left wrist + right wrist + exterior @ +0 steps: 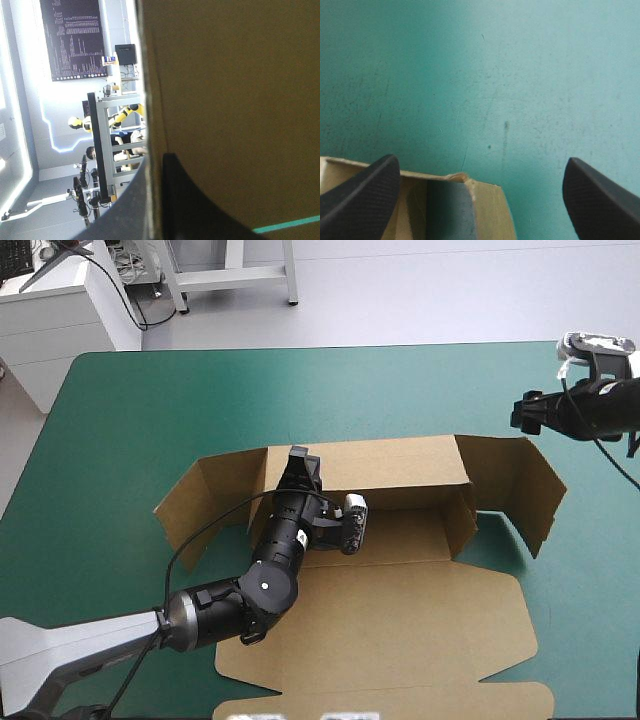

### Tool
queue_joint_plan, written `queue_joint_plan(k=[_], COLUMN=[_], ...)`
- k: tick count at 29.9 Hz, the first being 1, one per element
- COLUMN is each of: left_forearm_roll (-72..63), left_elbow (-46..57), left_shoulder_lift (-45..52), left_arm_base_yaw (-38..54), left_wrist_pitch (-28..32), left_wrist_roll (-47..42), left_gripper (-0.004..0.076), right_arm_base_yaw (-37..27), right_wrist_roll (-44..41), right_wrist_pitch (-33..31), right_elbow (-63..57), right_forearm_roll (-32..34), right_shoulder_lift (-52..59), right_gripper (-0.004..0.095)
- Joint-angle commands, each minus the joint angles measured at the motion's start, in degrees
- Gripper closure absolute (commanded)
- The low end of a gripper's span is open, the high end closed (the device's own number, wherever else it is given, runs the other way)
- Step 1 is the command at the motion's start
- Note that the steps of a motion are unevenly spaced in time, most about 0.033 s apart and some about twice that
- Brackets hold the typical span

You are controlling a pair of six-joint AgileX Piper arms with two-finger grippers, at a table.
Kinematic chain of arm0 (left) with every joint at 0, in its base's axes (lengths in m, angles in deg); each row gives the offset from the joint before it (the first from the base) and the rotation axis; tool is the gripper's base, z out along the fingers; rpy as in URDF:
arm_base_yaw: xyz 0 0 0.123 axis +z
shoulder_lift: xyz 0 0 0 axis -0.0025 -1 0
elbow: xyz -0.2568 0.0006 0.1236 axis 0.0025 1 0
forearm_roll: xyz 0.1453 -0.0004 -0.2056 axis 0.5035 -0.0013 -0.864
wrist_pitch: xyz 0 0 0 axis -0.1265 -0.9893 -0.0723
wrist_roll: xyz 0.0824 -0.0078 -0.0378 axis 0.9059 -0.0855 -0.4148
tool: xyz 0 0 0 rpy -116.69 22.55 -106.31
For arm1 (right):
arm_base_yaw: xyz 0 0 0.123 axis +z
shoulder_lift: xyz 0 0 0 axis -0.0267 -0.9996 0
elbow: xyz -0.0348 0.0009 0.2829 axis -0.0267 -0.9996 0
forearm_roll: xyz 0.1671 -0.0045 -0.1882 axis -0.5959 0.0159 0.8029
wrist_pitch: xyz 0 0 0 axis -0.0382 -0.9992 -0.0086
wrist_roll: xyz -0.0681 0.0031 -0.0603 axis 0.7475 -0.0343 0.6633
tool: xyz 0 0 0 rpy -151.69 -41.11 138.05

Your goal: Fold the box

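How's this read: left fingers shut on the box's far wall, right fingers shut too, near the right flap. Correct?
One error: the right gripper is open, its fingers well apart in the right wrist view. The left gripper is shut on the far wall of the box.

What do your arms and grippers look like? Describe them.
The left arm is grey near its base, then black rounded segments, a white dot on one joint. The right arm is black. The fingers are broad black curved fins, finely textured.
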Motion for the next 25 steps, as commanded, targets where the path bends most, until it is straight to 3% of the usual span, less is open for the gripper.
queue_joint_plan(k=[1,4,8,19,25], left_forearm_roll=[1.43,1.43,1.43,1.43,1.43], left_elbow=[-0.93,-0.93,-0.93,-0.93,-0.93], left_shoulder_lift=[2.09,2.09,2.09,2.09,2.09], left_arm_base_yaw=[-0.3,-0.3,-0.3,-0.3,-0.3], left_wrist_pitch=[-3.77,-3.77,-3.77,-4.12,-4.21], left_wrist_roll=[-0.32,-0.08,-0.08,-0.08,-0.08], left_gripper=[0.0732,0.0732,0.0732,0.0732,0.0732], right_arm_base_yaw=[-1.14,-1.14,-1.14,-2.17,-7.66], right_wrist_roll=[1.36,1.93,3.19,6.23,10.91], right_wrist_pitch=[-3.86,-8.02,-8.03,-7.73,-5.36], right_elbow=[8.19,13.45,15.04,3.82,-3.59], right_forearm_roll=[-2.04,-4.16,-5.58,-5.59,-16.14], right_shoulder_lift=[-5.1,-10.53,-13.12,-8.84,-2.43], right_gripper=[0.0096,0.0096,0.0097,0.0097,0.0097])
